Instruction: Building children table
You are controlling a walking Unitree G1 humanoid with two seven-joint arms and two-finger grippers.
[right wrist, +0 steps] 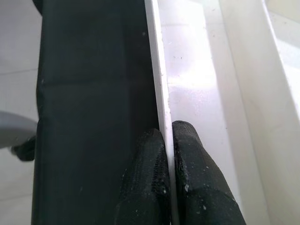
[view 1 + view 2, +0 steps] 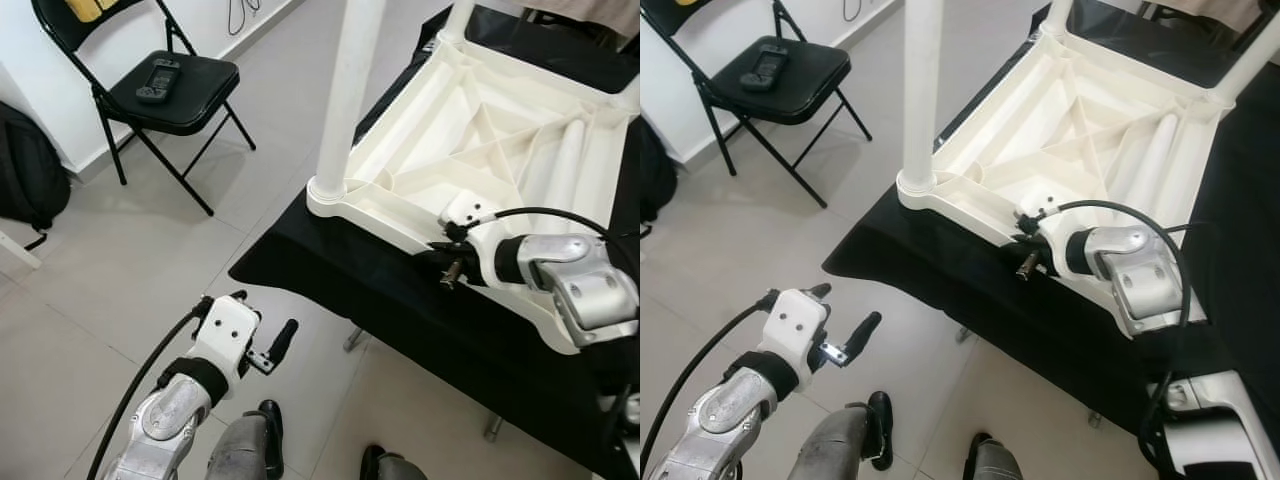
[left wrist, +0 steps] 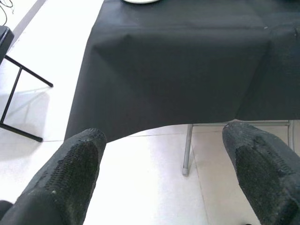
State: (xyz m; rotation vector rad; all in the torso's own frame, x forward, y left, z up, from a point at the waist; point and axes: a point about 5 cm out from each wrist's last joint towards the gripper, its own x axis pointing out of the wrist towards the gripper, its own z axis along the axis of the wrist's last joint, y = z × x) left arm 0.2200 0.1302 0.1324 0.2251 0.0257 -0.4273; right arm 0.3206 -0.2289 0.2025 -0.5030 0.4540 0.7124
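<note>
R gripper (image 1: 168, 136) pinching tabletop (image 2: 470, 130) rim

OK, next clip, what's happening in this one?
The robot is assembling a white plastic children's table, which lies upside down on a black-covered work table. The right gripper is pinched shut on the near rim of the upturned top. One leg already stands in the near left corner socket, and another leg lies loose inside the underside. The left gripper is open and idle above the floor, off the table's edge.
</note>
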